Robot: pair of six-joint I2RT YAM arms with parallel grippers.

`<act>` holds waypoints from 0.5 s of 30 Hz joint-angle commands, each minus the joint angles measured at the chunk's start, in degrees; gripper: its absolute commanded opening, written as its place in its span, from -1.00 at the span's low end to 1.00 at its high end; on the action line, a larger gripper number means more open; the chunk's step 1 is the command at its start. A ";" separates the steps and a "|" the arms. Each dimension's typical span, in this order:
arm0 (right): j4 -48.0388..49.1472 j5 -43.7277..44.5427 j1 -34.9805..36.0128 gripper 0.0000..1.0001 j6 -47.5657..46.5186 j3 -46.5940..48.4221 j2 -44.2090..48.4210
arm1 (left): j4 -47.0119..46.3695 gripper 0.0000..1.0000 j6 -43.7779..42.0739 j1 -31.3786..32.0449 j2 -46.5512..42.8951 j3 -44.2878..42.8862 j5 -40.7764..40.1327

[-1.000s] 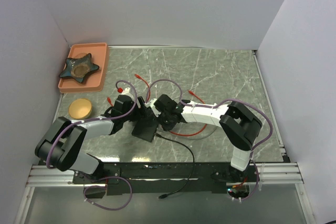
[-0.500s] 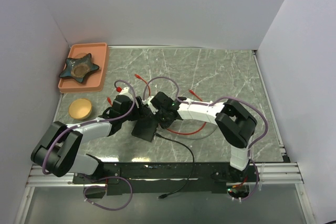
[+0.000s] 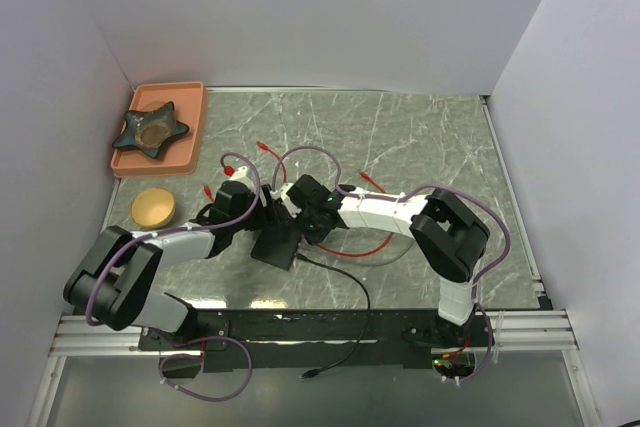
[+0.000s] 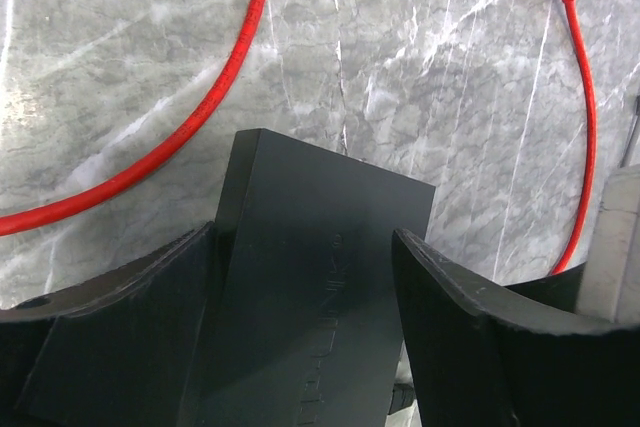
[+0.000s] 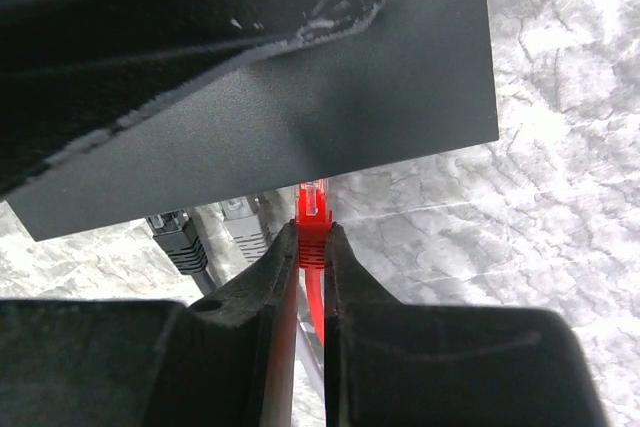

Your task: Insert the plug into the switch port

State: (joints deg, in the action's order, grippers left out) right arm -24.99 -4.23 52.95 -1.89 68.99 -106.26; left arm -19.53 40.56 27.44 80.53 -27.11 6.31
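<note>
The flat matte-black switch box lies mid-table. My left gripper straddles it; in the left wrist view its fingers stand open along both long sides of the box. My right gripper is shut on a red plug, seen in the right wrist view. The plug's clear tip meets the box's near edge. The port holes are hidden under that edge, so I cannot tell whether the tip is inside one.
A black plug and a grey plug sit in the box edge left of the red one. Red cable loops right of the box. An orange tray with a star dish stands far left, a wooden disc below it.
My right gripper has moved left with the red plug, up against the box edge. The left gripper has stayed on the box.
</note>
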 commanded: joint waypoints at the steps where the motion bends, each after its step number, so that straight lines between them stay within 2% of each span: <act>1: 5.04 0.27 0.14 -1.00 -1.36 1.15 2.11 | -3.14 0.52 -1.35 0.60 0.94 -0.48 5.38; 7: 6.88 -1.74 0.14 -1.00 -2.33 0.88 3.33 | -3.41 0.41 -2.76 0.60 1.64 -0.22 7.14; 15: 7.59 -3.42 0.22 -1.00 -3.47 2.73 2.11 | -5.34 0.36 -3.38 0.60 2.52 0.13 9.78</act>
State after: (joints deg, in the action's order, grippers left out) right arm -25.10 -5.13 52.95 -4.58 68.99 -106.17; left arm -21.96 36.99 27.14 82.37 -27.11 8.84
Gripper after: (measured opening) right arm 0.144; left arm 0.690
